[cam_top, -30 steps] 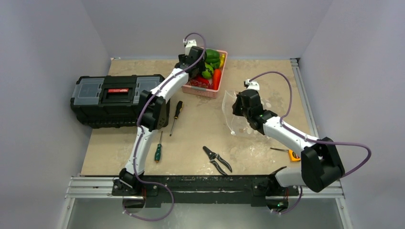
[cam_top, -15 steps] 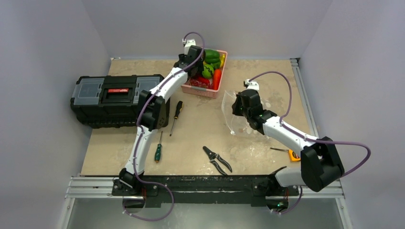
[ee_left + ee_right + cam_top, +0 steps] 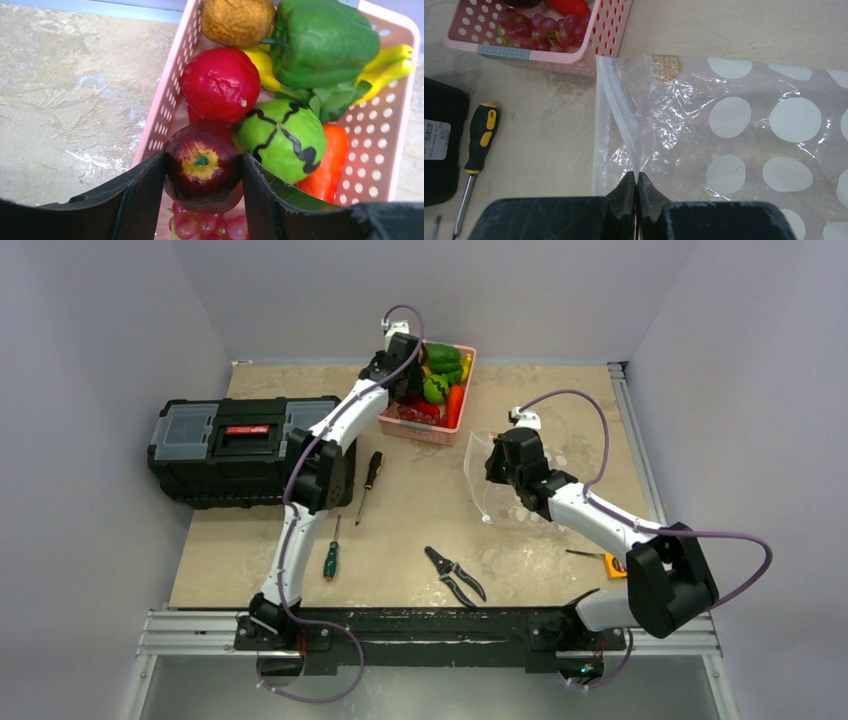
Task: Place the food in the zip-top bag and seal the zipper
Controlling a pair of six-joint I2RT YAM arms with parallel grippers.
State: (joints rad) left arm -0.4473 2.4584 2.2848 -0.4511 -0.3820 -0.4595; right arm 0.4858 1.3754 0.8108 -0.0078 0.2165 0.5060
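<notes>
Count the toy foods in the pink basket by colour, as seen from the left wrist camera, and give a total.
Green: 2, pepper and lined round fruit
Red or maroon: 4, red fruit, maroon apple, grapes, red piece mostly hidden under the apple
Yellow: 1, banana bunch
Orange: 1, carrot
Brown: 1, rough-skinned fruit
Total: 9 (leaf under the pepper not counted)

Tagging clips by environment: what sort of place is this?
Most likely a lab data-collection cell, not a kitchen: plain grey walls box in one table with a mounting rail, and the props are mixed, toy food in a pink basket plus a toolbox and screwdrivers.
</notes>
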